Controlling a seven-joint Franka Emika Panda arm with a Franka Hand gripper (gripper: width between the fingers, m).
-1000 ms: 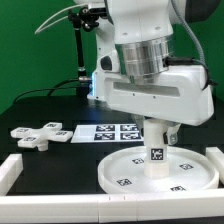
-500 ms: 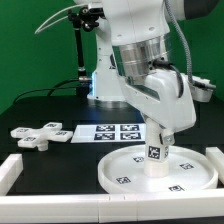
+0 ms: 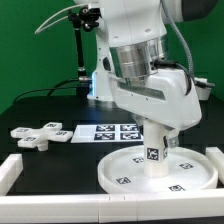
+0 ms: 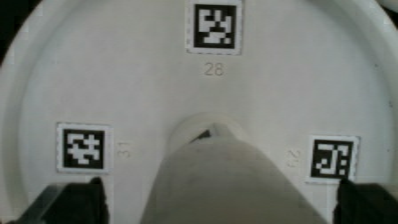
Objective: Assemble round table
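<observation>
The large round disc [image 3: 120,170] lies flat on the table at the exterior view's lower right. The short cylindrical leg [image 3: 155,158] stands upright at its centre, a tag on its side. My gripper [image 3: 156,138] comes straight down over the leg's top. In the wrist view the leg [image 4: 222,180] rises between my dark fingers [image 4: 75,205], with a narrow gap on each side, so the gripper [image 4: 217,206] is open around it. The disc's tagged face [image 4: 160,90] fills that view. The cross-shaped foot piece [image 3: 38,133] lies apart at the exterior view's left.
The marker board [image 3: 108,132] lies flat behind the disc. White border rails run along the front [image 3: 100,212], the front left [image 3: 10,170] and the right [image 3: 215,155]. A black stand [image 3: 80,60] rises at the back.
My hand has turned about the upright leg, first one way and then partly back. The leg has turned in place, the disc slightly too; the foot piece has stayed where it was.
</observation>
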